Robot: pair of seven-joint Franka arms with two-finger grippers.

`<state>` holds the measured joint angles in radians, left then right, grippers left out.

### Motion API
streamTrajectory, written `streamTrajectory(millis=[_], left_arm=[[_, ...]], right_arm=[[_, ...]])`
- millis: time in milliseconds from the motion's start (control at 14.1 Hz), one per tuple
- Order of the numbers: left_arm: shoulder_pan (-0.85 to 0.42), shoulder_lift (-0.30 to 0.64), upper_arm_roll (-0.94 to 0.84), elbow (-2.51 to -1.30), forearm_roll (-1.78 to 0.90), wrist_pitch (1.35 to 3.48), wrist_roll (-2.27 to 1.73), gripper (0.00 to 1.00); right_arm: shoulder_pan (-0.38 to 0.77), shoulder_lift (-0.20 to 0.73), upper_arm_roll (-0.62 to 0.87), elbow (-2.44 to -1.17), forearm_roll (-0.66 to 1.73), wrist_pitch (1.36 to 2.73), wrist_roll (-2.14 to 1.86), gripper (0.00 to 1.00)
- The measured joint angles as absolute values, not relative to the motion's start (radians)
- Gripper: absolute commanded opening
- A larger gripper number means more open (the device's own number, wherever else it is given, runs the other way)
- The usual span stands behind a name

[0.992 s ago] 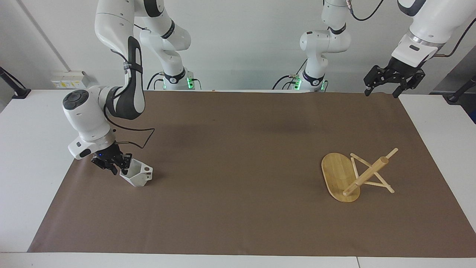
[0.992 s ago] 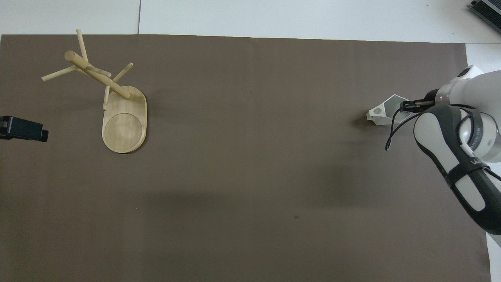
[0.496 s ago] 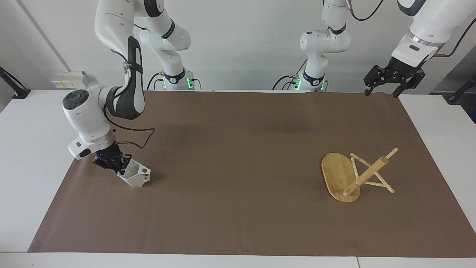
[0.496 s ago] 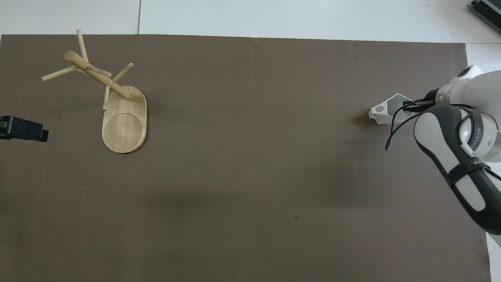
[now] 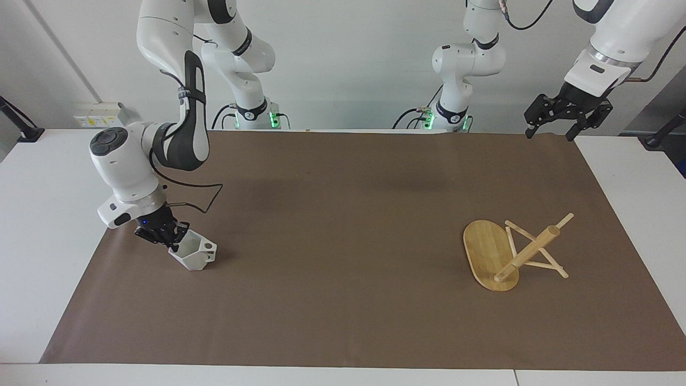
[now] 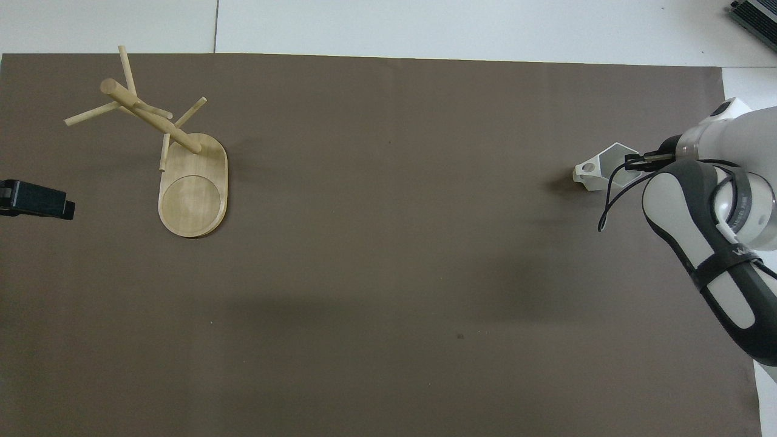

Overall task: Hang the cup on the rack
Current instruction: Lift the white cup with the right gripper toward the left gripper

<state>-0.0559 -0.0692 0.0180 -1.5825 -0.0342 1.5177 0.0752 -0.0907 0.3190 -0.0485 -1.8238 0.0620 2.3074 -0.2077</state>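
Evidently for transport, the right gripper (image 5: 170, 237), lower left of the facing view, pinches the white faceted cup (image 5: 194, 253) by its rim, tilted. At lower right stands the bamboo mug tree (image 5: 501, 255); the left gripper (image 5: 554, 122) waits spread at upper right.

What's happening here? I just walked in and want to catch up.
The right gripper is shut on the rim of the small white faceted cup, tilting it at the right arm's end of the brown mat. The light bamboo mug rack stands upright at the left arm's end. The left gripper waits, open, above the mat's corner.
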Motion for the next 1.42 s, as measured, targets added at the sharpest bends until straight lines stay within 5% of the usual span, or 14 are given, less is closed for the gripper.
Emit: streamTrajectory(millis=[425, 1416], left_arm=[[-0.056, -0.069, 0.016, -1.583, -0.034, 1.517, 0.071, 1.00], [-0.022, -0.164, 0.021, -1.807, -0.419, 1.622, -1.044, 1.00]], right_arm=[[-0.087, 0.250, 0.029, -1.568, 0.239, 1.953, -0.121, 0.00], [-0.067, 0.242, 0.549, -1.548, 0.479, 2.120, 0.330, 0.00]])
